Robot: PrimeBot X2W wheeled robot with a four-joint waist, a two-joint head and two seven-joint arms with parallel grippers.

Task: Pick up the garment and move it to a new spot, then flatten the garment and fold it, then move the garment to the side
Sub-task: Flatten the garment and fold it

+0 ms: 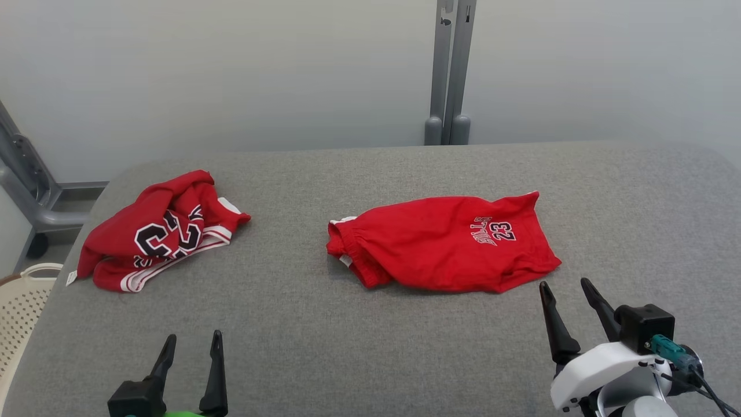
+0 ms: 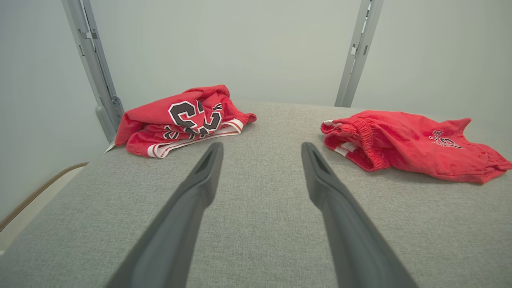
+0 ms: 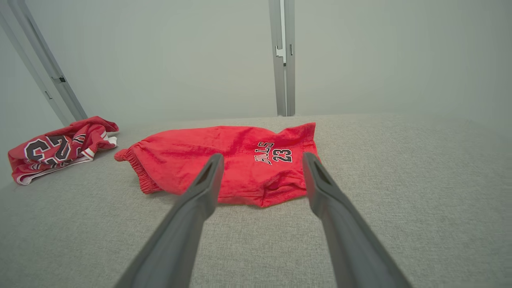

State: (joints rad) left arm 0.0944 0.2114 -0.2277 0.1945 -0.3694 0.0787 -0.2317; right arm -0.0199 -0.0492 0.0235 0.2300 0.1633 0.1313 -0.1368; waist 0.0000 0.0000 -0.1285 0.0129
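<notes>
From the head camera I see a grey fabric surface (image 1: pixel 370 347) with two red garments on it. A pair of red shorts (image 1: pixel 446 243) printed "23" lies roughly flat near the middle. A crumpled red jersey (image 1: pixel 162 231) sits well apart from it at the left edge. A cream basket (image 1: pixel 23 301) stands off the surface's left corner and a grey metal post (image 1: pixel 451 75) rises behind. My left hand (image 1: pixel 194 336) hangs at the near edge, fingers spread wide and empty. My right hand (image 1: pixel 564 283) is equally spread and empty, just short of the shorts' near right corner, nothing between them.

From the left wrist, the left hand (image 2: pixel 262 145) points at bare surface (image 2: pixel 260 240) between the jersey (image 2: pixel 180 120) and the shorts (image 2: pixel 400 140), touching neither.

From the right wrist, the right hand (image 3: pixel 263 155) faces the shorts (image 3: pixel 240 144) straight on, its fingers framing the printed end without contact; the jersey (image 3: pixel 56 148) lies far left.
</notes>
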